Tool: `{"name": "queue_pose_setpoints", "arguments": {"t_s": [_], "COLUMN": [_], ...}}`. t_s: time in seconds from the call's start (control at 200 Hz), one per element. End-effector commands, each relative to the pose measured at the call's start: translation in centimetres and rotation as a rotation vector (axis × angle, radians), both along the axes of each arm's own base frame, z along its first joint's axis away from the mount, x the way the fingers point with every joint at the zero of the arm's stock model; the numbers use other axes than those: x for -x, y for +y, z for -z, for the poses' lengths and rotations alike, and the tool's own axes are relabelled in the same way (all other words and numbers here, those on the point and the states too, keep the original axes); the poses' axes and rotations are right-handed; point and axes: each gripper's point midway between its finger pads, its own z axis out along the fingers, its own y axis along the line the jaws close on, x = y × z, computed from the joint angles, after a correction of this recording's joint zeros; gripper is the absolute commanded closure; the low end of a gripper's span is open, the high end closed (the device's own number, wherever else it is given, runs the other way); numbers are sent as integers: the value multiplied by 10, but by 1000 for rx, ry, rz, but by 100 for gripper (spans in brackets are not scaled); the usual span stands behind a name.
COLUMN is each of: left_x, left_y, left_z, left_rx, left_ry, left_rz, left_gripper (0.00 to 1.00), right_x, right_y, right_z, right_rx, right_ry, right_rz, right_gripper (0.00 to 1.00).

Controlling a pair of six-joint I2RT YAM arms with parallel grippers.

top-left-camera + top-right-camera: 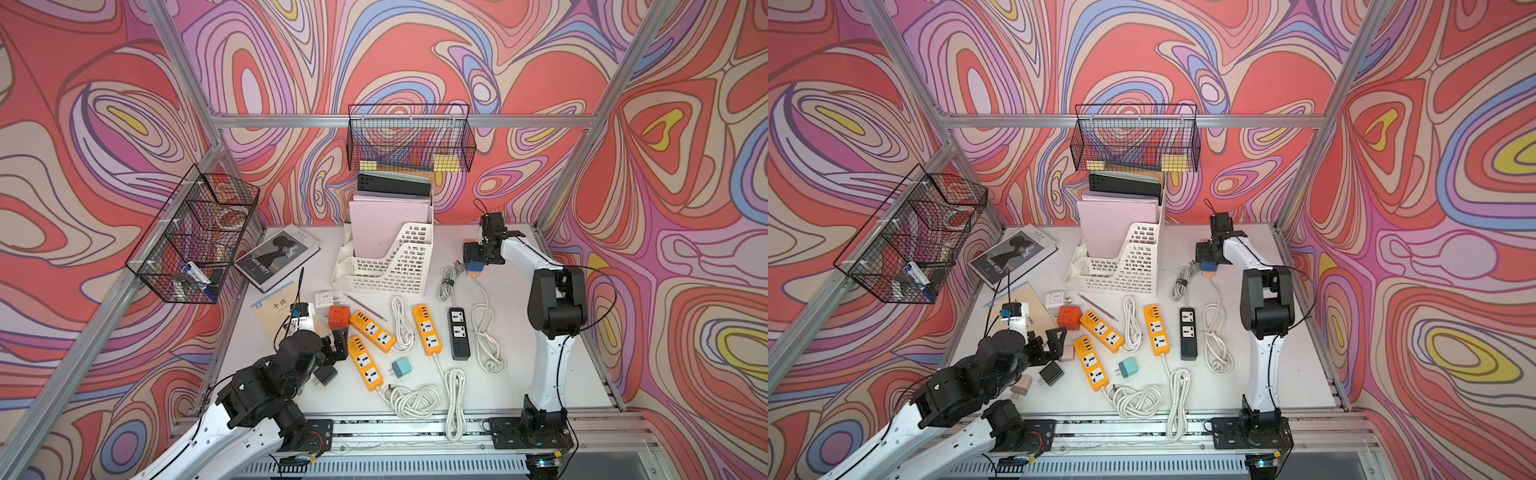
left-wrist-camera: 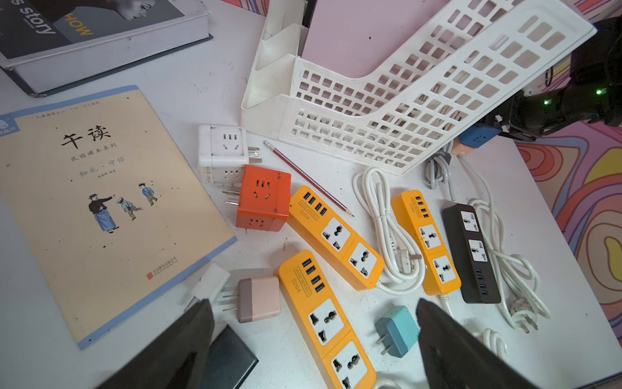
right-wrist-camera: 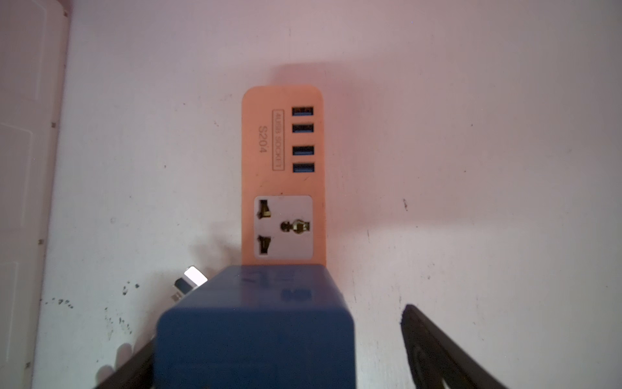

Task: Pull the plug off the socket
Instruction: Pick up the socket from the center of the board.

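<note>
Straddling jaws: your right gripper (image 3: 278,331) stands spread around the blue cube plug (image 3: 249,357). One finger (image 3: 425,336) is clear of the plug's side, so nothing is clamped.
Plug location: appears seated on the near end of the peach power strip (image 3: 282,151), at the far end of the table (image 1: 519,374) on the right arm's side.
Strip axis: runs straight ahead from the jaws, so you would likely pull up off its face.
Plug look: matte blue block with squared edges and outlet slots on top.
Left gripper (image 2: 313,303): spread wide, empty, well apart from the plug.

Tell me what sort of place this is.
Probably a robot lab cell staged as an office desk: aluminium frame hung with printed swirl backdrop, white file rack, and yellow power strips on the table.
</note>
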Motion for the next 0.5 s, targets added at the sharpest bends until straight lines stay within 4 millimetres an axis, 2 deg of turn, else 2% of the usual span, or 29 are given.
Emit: {"name": "queue_pose_setpoints", "arguments": {"t_s": [0.0,0.16,0.19,0.23,0.345,0.421,0.496], "left_x": [-4,-10,-11,-12,-14,-14,-13], "left_y": [9,2,1,-1,-6,-10,-14], "left_z": [-6,-11,-10,-11,-12,-13,-16], "left_rx": [11,25,23,24,39,56,94], "left_ry": [-9,-23,-22,-19,-16,-21,-36], "left_rz": [-68,-67,-67,-63,-52,-38,-22], "left_gripper": [1,1,1,1,1,1,1], "right_x": [-3,-7,-6,-4,1,4,9], "right_y": [8,14,14,15,15,16,14], "right_z": [2,4,5,6,8,5,-9], "right_rx": [-28,-47,-50,-50,-46,-45,-42], "right_ry": [15,12,15,20,27,21,-6], "right_rz": [-42,-66,-70,-73,-91,-96,-88], "right_gripper": [13,22,27,30,48,58,61]}}
